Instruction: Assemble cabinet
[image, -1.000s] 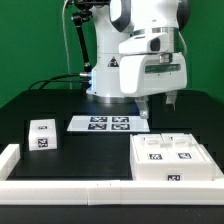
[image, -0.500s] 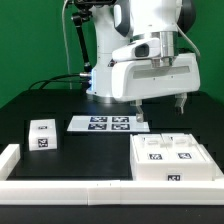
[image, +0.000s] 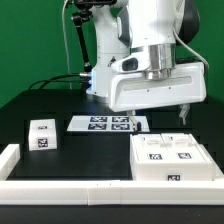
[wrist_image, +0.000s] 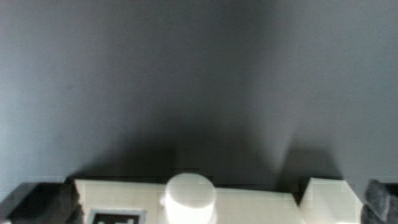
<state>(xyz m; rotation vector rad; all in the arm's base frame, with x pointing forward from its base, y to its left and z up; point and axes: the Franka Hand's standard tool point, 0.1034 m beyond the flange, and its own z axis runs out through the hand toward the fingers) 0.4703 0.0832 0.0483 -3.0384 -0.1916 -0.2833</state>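
Note:
The cabinet (image: 175, 160), a large white box with compartments and square tags, lies at the front on the exterior view's right. A small white tagged block (image: 42, 133) stands apart on the exterior view's left. My gripper (image: 166, 117) hangs open and empty just above and behind the cabinet's far edge; one finger (image: 184, 113) shows clearly. The wrist view shows a white part with a rounded knob (wrist_image: 187, 196) and a tag corner (wrist_image: 116, 214) between two dark shapes that look like my spread fingers (wrist_image: 25, 205).
The marker board (image: 108, 124) lies flat at mid-table, behind and beside the gripper. A low white border rail (image: 60, 186) runs along the front edge and turns up the exterior view's left side. The table is black; a green wall stands behind.
The arm has turned the gripper and come a little lower, staying between the marker board's end and the cabinet's far edge. The parts have not moved.

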